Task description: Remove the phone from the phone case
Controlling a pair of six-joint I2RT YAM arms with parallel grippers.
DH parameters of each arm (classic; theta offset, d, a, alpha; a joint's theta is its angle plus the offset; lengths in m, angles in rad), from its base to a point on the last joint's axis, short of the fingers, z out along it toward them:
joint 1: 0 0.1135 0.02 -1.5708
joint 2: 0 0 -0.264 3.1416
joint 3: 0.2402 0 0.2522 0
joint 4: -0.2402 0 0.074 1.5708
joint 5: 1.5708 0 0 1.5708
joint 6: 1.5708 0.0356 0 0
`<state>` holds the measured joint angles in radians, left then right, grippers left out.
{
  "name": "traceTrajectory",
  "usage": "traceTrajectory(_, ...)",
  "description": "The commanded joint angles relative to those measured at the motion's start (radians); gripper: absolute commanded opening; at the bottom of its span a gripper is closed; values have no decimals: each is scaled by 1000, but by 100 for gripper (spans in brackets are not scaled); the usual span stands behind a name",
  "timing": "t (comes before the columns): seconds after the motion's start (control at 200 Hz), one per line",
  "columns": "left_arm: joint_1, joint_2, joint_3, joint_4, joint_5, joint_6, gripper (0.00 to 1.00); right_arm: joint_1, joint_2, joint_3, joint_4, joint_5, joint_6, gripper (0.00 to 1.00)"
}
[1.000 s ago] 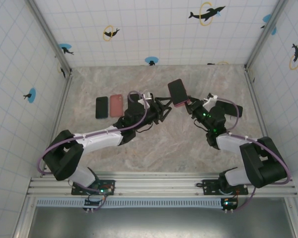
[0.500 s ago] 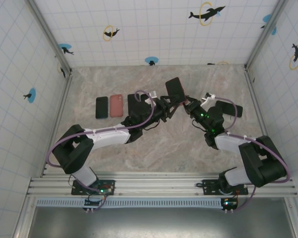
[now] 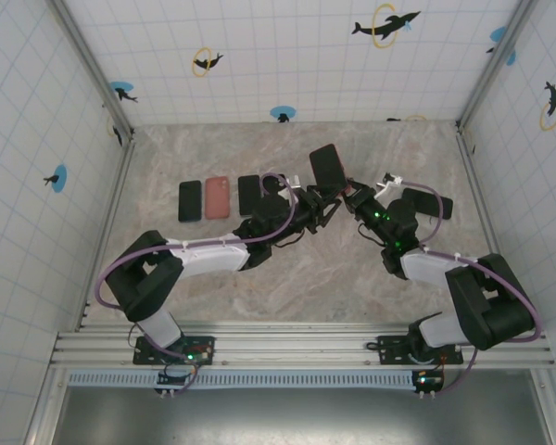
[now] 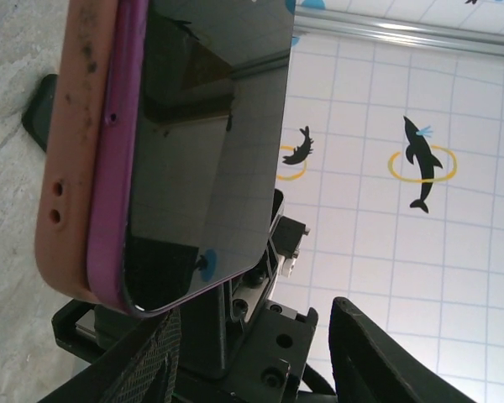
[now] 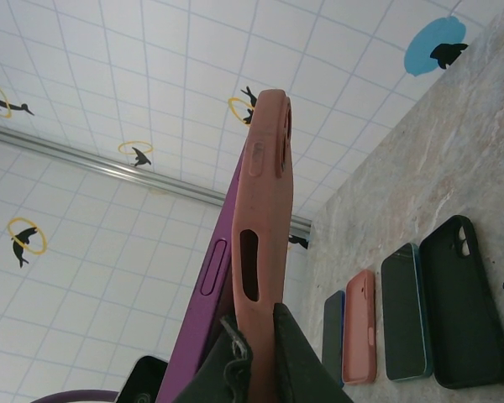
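Right wrist view: right gripper [image 5: 256, 329] pinches the salmon phone case [image 5: 267, 193] at its base; left gripper [image 4: 254, 319], jaws spread beside that case, should next grip the purple phone [image 4: 202, 151].

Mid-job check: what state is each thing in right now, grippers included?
right gripper: shut on the pink case, holding it above the table.
left gripper: open, near the case's lower end, not gripping.
purple phone: partly out of the pink case, screen dark.
black case: lying flat.
blue-edged phone: lying flat, screen dark.
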<state>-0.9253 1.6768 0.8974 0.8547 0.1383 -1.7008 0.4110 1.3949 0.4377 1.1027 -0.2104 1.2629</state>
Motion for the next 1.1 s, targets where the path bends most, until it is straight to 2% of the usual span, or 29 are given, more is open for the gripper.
traceTrajectory(0.0,1,9,3,50,-30,-10,48,-1,-20,30,108,7,-17,6)
traceTrajectory(0.16,9,12,1,98,-63,-12,48,-1,-32,19,112,1,-20,6)
traceTrajectory(0.586,14,53,-8,99,-53,-57,49,11,-57,19,131,23,-46,6)
traceTrajectory(0.961,43,34,-30,83,-111,-58,47,40,-76,-27,205,59,-77,6)
traceTrajectory(1.091,42,46,-54,135,-144,-109,40,58,-75,-73,300,125,-54,6)
